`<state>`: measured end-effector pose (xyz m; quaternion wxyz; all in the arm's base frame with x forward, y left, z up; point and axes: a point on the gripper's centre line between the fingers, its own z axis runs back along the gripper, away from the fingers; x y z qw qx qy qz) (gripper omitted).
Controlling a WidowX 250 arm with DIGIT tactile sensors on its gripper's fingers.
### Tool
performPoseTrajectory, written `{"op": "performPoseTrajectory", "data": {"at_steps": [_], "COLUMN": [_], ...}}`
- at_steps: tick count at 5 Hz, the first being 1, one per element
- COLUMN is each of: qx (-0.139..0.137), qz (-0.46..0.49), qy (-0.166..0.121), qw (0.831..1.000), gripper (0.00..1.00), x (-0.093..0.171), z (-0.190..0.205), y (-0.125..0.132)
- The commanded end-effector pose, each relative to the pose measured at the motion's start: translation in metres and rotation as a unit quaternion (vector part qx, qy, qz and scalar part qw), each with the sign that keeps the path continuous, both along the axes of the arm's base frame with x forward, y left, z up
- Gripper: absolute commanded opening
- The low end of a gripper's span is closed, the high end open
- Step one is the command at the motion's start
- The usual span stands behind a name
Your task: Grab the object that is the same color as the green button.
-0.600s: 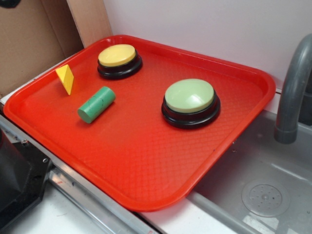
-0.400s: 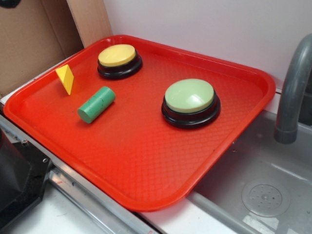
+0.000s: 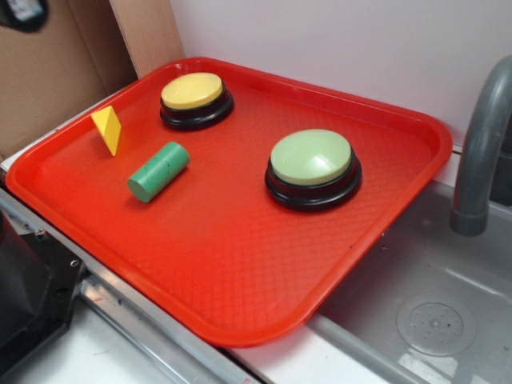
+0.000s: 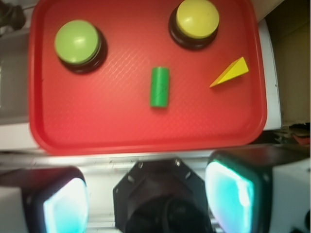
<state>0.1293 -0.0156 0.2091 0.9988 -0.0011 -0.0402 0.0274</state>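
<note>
Exterior cam: off to one side, raised, looks obliquely down across red tray (image 3: 240,264), fairly near; sink at 4 o'clock. Wrist cam: high, faces straight down, tray (image 4: 121,131) fills upper frame, robot base at 6 o'clock. Both share the whole tray.

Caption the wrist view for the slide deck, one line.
Wrist view from above: red plastic tray holding pale-green dome button, yellow dome button, speckled green cylinder block and yellow triangular block.

Red tray (image 3: 384,208) — yellow button (image 3: 192,90), yellow wedge (image 3: 107,129), faucet (image 3: 480,152).
</note>
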Motion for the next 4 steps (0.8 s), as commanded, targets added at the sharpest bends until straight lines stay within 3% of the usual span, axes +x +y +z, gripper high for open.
{"op": "performPoseTrajectory", "data": {"at_steps": [1, 2, 3, 4], "qx": [-0.008, 0.016, 0.019, 0.043], "qz": [0.002, 0.033, 0.057, 0.072], "qy": [-0.034, -0.036, -0.037, -0.017], "qw": [0.999, 0.999, 0.998, 0.996], "gripper": [1.0, 1.0, 1.0, 1.0], "x": [0.034, 0.044, 0.059, 0.068], "z": [-0.048, -0.073, -0.108, -0.132], "y": [0.023, 0.04, 0.046, 0.047]}}
